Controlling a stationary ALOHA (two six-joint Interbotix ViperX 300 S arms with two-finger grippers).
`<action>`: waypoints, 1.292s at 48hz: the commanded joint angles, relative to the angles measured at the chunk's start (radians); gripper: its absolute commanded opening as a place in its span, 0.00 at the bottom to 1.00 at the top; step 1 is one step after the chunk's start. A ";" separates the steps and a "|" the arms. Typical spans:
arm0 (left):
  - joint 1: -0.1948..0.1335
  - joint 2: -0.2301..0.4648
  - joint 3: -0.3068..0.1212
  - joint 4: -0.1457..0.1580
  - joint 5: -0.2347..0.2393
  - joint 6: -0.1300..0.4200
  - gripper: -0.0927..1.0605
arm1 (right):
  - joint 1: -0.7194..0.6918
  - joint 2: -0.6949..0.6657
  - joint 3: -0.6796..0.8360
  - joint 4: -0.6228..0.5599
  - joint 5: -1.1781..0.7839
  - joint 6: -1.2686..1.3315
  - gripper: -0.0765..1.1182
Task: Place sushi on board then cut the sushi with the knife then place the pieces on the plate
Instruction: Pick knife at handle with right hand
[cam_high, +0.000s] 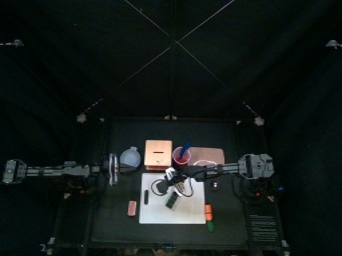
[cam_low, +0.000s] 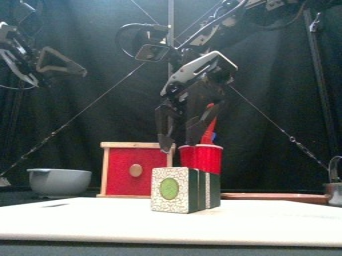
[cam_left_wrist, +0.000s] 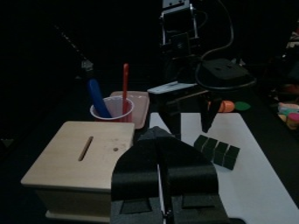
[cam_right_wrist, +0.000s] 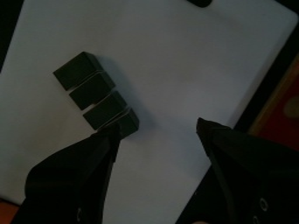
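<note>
A dark green sushi roll (cam_high: 173, 200) of several joined blocks lies on the white cutting board (cam_high: 187, 214). From the front its speckled end face with a green centre (cam_low: 170, 189) shows. My right gripper (cam_right_wrist: 158, 131) hangs open just above the roll (cam_right_wrist: 96, 96), nothing between its fingers; it is also in the front view (cam_low: 181, 118). Behind stands a red cup (cam_low: 202, 157) holding a blue knife (cam_left_wrist: 93, 92) and a red knife (cam_left_wrist: 126, 79). The pink tray (cam_high: 210, 155) lies at the back right. My left gripper (cam_high: 112, 168) rests shut, off to the left.
A wooden box with a red drawer front (cam_low: 135, 168) stands behind the board, a blue-grey bowl (cam_low: 59, 180) to its left. A small red toy (cam_high: 132, 207) lies left of the board, and an orange one (cam_high: 210, 212) at its right edge.
</note>
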 joint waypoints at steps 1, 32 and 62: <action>0.002 0.005 -0.018 -0.002 -0.003 -0.002 0.06 | -0.018 -0.069 0.009 -0.012 -0.052 0.077 0.89; 0.003 0.005 -0.018 -0.002 -0.003 -0.002 0.06 | -0.078 -0.179 0.150 -0.265 -0.258 0.520 0.89; 0.009 0.003 -0.018 -0.002 -0.003 0.000 0.06 | -0.081 -0.252 0.025 -0.408 -0.038 0.686 0.89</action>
